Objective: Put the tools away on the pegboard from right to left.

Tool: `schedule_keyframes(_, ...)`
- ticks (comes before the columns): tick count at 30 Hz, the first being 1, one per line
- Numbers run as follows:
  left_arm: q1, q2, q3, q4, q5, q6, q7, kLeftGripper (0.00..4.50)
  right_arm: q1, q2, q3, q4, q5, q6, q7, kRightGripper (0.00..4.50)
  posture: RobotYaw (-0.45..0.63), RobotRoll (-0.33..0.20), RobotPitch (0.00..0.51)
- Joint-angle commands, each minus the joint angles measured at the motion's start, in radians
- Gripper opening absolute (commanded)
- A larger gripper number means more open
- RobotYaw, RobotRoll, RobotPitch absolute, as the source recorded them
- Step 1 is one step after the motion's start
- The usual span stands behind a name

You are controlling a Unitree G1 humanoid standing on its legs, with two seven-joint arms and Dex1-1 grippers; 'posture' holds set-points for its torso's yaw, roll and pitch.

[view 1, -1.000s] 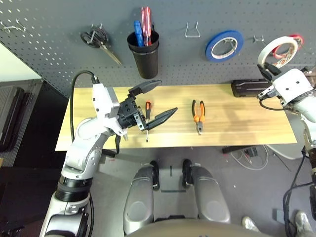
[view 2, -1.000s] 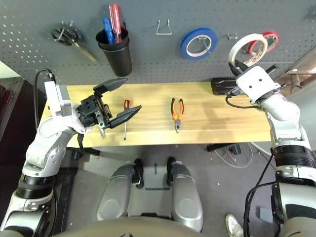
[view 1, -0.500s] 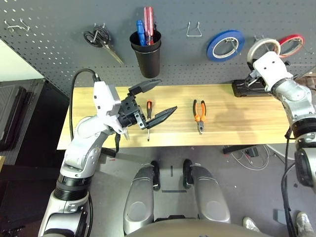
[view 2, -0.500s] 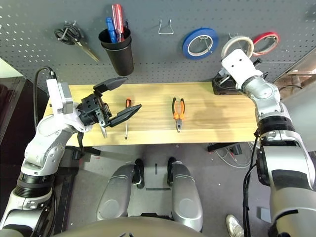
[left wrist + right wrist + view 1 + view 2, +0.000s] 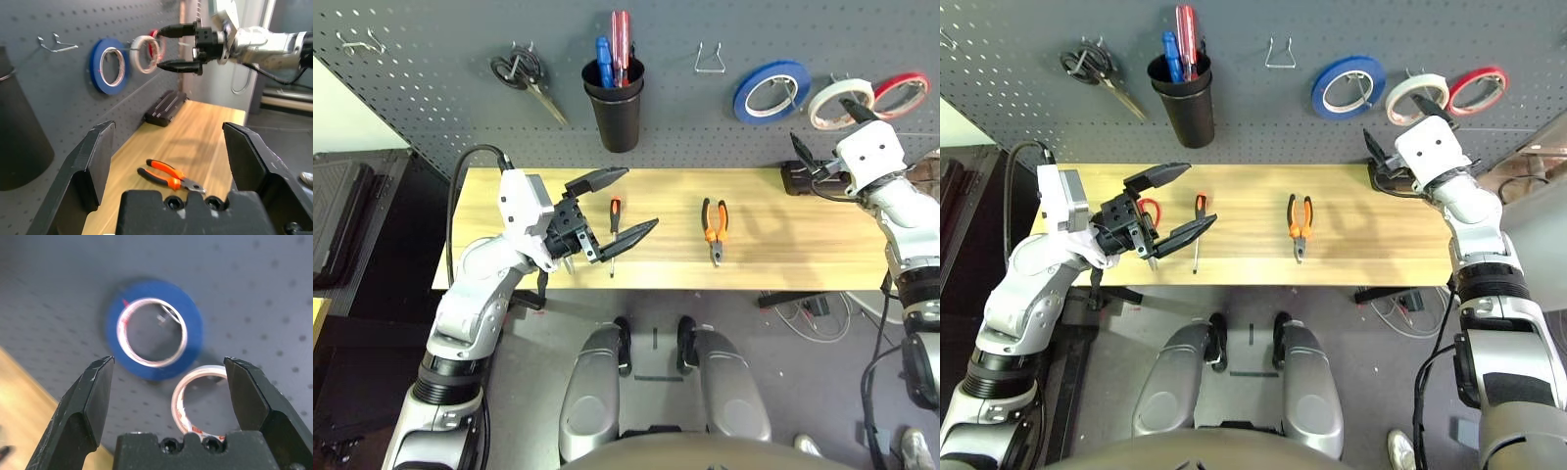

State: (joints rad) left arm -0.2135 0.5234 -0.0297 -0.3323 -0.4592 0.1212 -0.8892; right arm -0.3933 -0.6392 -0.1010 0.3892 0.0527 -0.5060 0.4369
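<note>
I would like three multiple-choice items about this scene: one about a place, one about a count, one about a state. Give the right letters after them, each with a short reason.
1. Where is the white tape roll?
A. on the table
B. on the pegboard, between the blue tape roll and the red tape roll
C. in the black cup

2. How many tape rolls hang on the pegboard?
A. one
B. two
C. three

3. How is the right gripper?
A. open and empty
B. shut on the white roll
C. shut on the pliers

Key: 1 B, it hangs between the two coloured rolls. 2 C, blue, white and red. 3 A, its fingers are spread, with nothing between them.
</note>
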Motion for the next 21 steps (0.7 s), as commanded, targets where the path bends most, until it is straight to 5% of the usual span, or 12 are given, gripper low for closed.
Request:
schedule_keyframes(1,0.018,0.037,-0.009,0.047,0.036,-0.039,-0.056,4.50,0.116,-0.007,-0.006,-0.166,0.062,0.156,0.056,4.44,0.02,0.000,0.254)
schedule_keyframes(9,0.035,0.144,-0.069,0.171,0.148,-0.153,-0.198,4.50,0.221,0.023,0.014,-0.331,0.081,0.648,0.038,4.44,0.02,0.000,0.274)
schedule_keyframes(21,-0.005,0.173,-0.152,0.348,0.324,-0.333,-0.236,4.50,0.090,0.112,0.092,-0.425,0.110,1.368,0.007,4.44,0.02,0.000,0.319)
